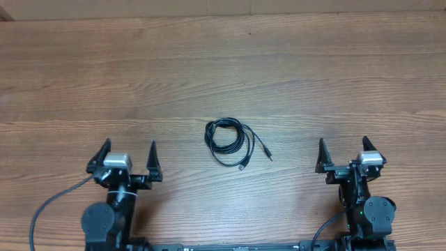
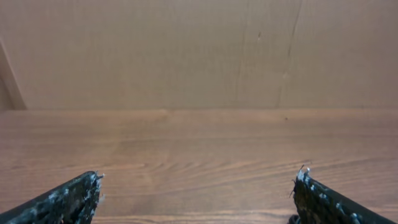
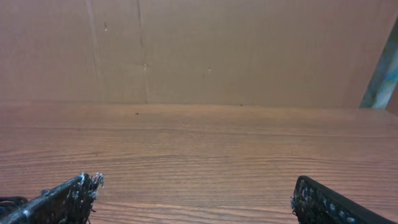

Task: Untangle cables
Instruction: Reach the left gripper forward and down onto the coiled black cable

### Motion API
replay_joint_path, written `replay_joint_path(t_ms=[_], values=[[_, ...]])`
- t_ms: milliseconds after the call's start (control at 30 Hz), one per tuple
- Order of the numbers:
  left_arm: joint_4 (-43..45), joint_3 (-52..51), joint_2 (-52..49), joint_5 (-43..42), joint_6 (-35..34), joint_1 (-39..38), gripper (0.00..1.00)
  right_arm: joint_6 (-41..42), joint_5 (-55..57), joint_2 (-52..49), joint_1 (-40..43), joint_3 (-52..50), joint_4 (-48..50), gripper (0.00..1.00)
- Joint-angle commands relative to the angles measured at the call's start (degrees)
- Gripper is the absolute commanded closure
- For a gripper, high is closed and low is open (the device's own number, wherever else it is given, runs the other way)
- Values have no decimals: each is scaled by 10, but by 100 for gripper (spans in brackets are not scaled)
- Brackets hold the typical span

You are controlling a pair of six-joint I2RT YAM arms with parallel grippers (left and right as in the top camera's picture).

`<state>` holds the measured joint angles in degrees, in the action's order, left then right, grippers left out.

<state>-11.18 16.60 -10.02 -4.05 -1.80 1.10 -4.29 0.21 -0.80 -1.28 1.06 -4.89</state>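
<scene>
Cables [image 1: 228, 143] in small coil at table [image 1: 209, 63] centre, plug ends trailing right. Left gripper [image 1: 129, 145] and right gripper [image 1: 343, 141] spread wide, holding nothing, flanking coil, well apart from it.

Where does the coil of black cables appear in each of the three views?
Overhead: the cables lie coiled near the centre of the picture.
Left wrist: a bit of them shows at the bottom edge, by the right finger.
Right wrist: not clearly in it; a dark bit at the lower left edge cannot be identified.
Shared landmark: the wooden table, whose grain shows in all three views.
</scene>
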Motion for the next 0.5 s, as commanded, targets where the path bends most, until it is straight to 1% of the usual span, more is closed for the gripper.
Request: replay_joint_path(t_ms=[0, 133, 267, 400, 467], values=[[-16, 71, -65, -8, -7, -4, 0, -1, -3, 3, -3, -6, 1, 0], [-66, 173, -166, -39, -5, -4, 1, -1, -3, 3, -3, -6, 1, 0], [-135, 294, -273, -143, 40, -4, 0, -1, -3, 3, -3, -6, 1, 0], [-222, 411, -370, -214, 67, -5, 1, -1, -3, 3, -3, -6, 1, 0], [-272, 465, -412, -260, 94, -9, 1, -1, -3, 3, -3, -6, 1, 0]])
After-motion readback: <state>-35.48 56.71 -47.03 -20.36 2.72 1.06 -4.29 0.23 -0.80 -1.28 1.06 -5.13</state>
